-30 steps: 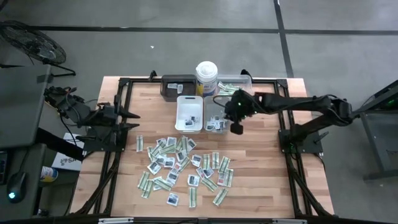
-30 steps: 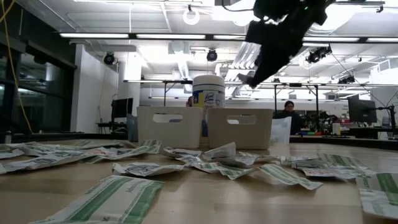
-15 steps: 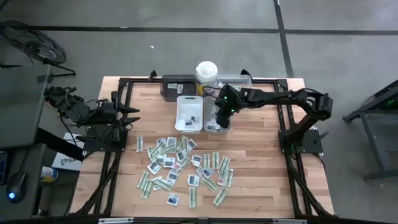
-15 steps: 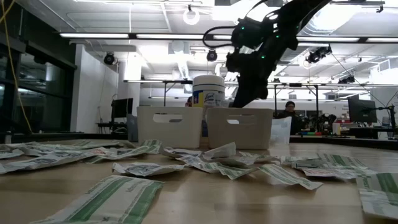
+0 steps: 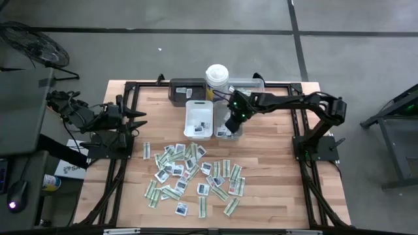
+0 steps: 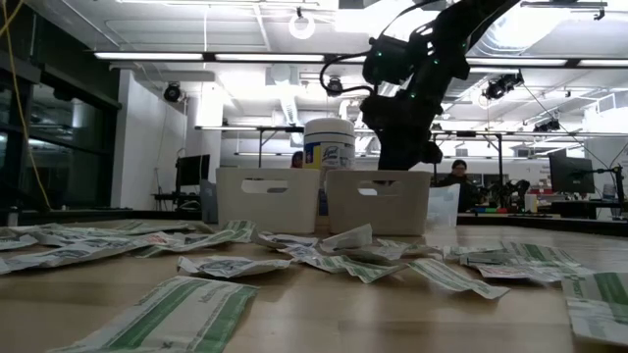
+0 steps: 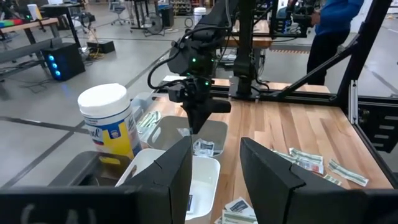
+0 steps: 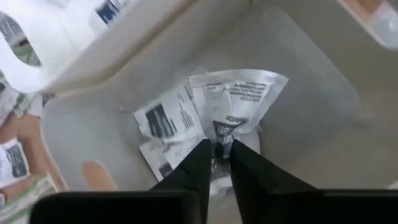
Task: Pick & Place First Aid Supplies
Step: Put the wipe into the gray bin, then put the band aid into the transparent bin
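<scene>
Several first aid supplies [image 5: 192,176], white sachets and green-and-white strips, lie loose on the wooden table. My right gripper [image 5: 230,125] reaches down into a grey tray [image 5: 236,130] beside a white tray [image 5: 199,119]. Its fingers stand a little apart, and the end of a crumpled white sachet [image 8: 233,99] lies between their tips. That sachet rests on other sachets [image 8: 163,121] on the tray's floor. My left gripper [image 5: 140,119] waits open at the table's left edge with nothing between its fingers [image 7: 168,180]. My right gripper comes from above, slanting down into the grey tray. The sachet's near end [image 8: 222,134] sits in the narrow gap between the fingertips [image 8: 205,152]. I cannot tell whether the fingers touch it. The sachet's far part lies on the sachets below.
At the far edge a tall white canister [image 5: 217,77] stands between a dark tray [image 5: 186,91] and a clear tray [image 5: 248,85]. The black frame rails [image 5: 300,130] run along the table's sides. A person stands beyond the table [image 7: 333,31].
My right gripper has gone toward the table's left and far edges and down, from above the right side of the grey tray to inside that tray. It has rolled at the wrist on the way.
</scene>
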Available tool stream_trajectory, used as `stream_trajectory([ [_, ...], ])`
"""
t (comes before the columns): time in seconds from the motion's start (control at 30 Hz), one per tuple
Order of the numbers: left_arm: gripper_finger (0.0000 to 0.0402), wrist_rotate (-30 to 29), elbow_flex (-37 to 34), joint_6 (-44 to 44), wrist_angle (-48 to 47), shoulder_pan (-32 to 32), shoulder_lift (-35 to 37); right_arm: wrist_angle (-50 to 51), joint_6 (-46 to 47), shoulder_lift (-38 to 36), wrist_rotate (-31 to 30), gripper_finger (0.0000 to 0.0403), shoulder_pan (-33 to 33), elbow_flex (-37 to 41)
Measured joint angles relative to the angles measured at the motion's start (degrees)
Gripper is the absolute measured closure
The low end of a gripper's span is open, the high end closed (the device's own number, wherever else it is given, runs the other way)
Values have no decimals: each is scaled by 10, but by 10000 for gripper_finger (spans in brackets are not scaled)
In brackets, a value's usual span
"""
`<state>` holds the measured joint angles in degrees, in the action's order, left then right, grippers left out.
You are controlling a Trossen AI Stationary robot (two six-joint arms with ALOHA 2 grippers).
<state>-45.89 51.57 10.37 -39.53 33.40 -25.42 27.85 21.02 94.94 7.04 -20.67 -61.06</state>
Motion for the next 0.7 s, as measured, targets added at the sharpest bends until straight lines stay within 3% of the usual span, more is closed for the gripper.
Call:
stream_trajectory([
  [0.33,269,25,0,-11,-2,0,0,4,20,-6,38,251,0,0],
  [0.7,269,37,0,-20,-30,0,0,105,45,-93,61,238,30,0],
])
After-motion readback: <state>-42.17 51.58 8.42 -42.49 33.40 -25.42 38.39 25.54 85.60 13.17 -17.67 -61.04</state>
